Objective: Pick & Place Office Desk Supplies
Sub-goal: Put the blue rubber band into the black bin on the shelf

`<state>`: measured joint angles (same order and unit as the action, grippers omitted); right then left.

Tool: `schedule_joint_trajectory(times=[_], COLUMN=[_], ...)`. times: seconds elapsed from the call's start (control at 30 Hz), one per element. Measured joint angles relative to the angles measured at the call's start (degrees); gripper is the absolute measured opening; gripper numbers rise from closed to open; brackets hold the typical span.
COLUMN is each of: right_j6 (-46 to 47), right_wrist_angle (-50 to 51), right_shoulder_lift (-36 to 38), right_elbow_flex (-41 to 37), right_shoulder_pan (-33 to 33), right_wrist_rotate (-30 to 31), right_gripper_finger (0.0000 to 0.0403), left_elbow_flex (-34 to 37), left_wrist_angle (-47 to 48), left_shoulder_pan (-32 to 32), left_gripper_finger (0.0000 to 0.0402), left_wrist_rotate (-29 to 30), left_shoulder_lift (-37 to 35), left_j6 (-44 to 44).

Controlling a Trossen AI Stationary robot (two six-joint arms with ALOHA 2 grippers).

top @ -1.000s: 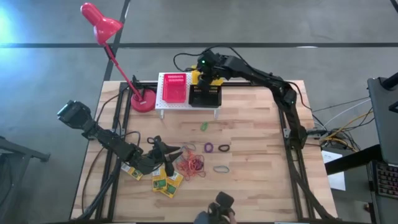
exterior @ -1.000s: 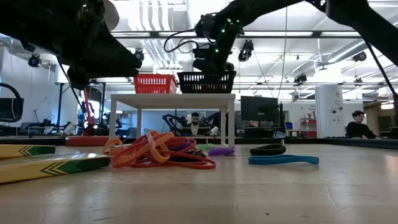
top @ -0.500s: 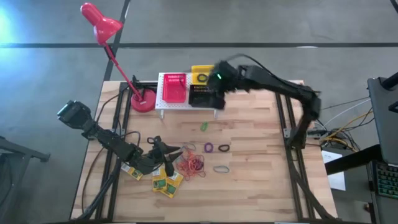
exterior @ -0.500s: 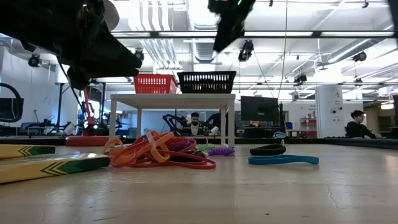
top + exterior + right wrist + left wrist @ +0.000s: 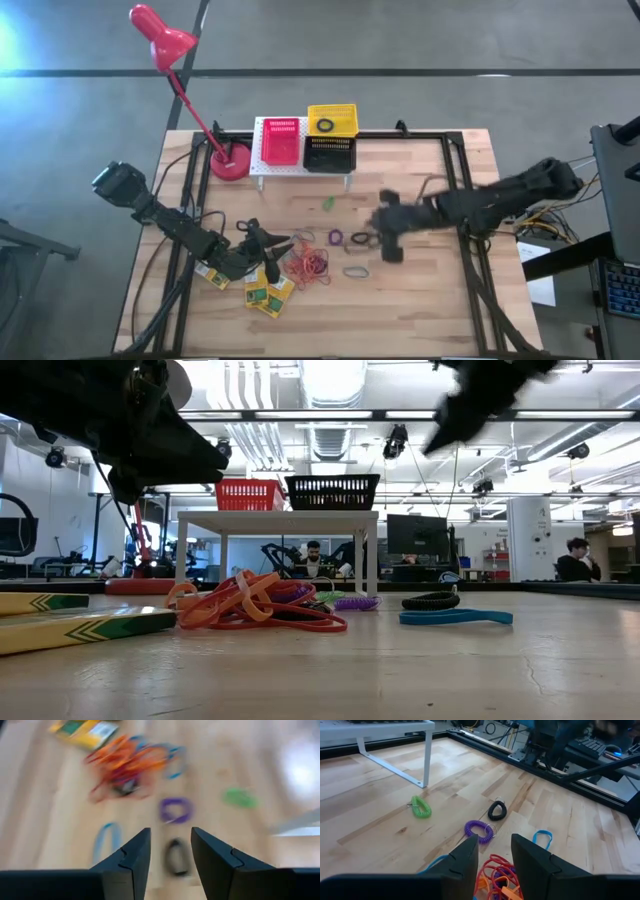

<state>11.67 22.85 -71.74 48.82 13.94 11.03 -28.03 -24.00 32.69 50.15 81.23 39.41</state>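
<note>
High view | right gripper (image 5: 390, 240) open, empty, above black ring (image 5: 360, 238).

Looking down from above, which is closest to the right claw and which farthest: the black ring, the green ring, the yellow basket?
From the right gripper:
1. Black ring, just beside it.
2. Green ring, farther toward the rack.
3. Yellow basket, at the table's far edge.
</note>
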Motion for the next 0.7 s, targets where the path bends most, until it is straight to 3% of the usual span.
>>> schedule_joint_trajectory(times=[0.13, 0.27, 0.47, 0.7], right_j6=[5.29, 10.64, 14.63, 10.94], right_wrist_angle=[-15.22, -24.81, -30.50, -37.29], right_shoulder_lift=[-1.01, -4.00, -10.00, -19.79], right_elbow_flex=[-11.01, -17.01, -20.51, -19.66], right_shoulder_pan=[5.69, 9.18, 10.86, 12.15], right_wrist_rotate=[-1.86, -4.01, -3.37, 1.62], right_gripper_finger=[0.0144, 0.0174, 0.0220, 0.0222], left_elbow_flex=[0.00, 0.00, -0.02, -0.02], left_wrist_angle=[0.01, 0.01, -0.03, -0.13], left_shoulder_pan=[-0.44, -1.16, -1.77, -1.77], left_gripper_finger=[0.0122, 0.0122, 0.0122, 0.0122], left_wrist_rotate=[0.00, 0.01, 0.00, -0.02], left_shoulder_lift=[0.00, 0.00, 0.00, 0.00], left_j6=[0.01, 0.03, 0.03, 0.06])
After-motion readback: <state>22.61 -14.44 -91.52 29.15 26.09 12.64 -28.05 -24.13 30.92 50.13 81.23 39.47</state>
